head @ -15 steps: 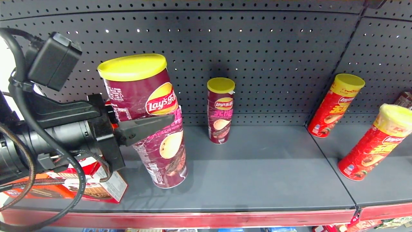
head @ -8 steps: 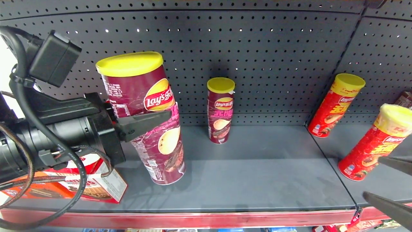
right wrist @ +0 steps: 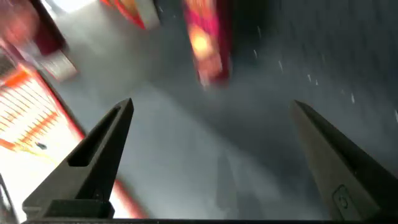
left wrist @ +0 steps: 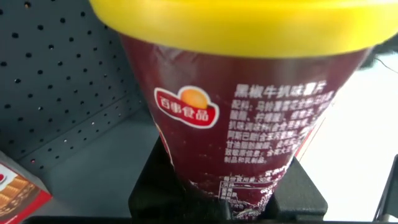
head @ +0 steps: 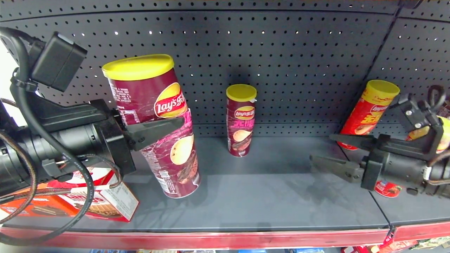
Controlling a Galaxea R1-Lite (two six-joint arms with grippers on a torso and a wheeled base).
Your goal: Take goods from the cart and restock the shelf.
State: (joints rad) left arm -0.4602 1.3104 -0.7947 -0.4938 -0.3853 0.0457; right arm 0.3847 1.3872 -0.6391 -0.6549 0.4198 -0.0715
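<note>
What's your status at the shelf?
Left gripper shut on large maroon can, tilted over shelf. Right gripper open, empty, before red can. Small maroon can upright behind, apart.

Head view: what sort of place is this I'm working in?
Likely a shop aisle: a pegboard-backed shelf with a red front strip, a purple chip can and red chip cans on it, a snack box.

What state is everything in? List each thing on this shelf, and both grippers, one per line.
Held purple can: lid on, gripped around its middle.
Left gripper: shut on the held purple can.
Right gripper: fingers open, empty.
Back purple can: standing on the shelf, lid on.
Red can: standing on its base, lid on.
Box: lying flat.
</note>
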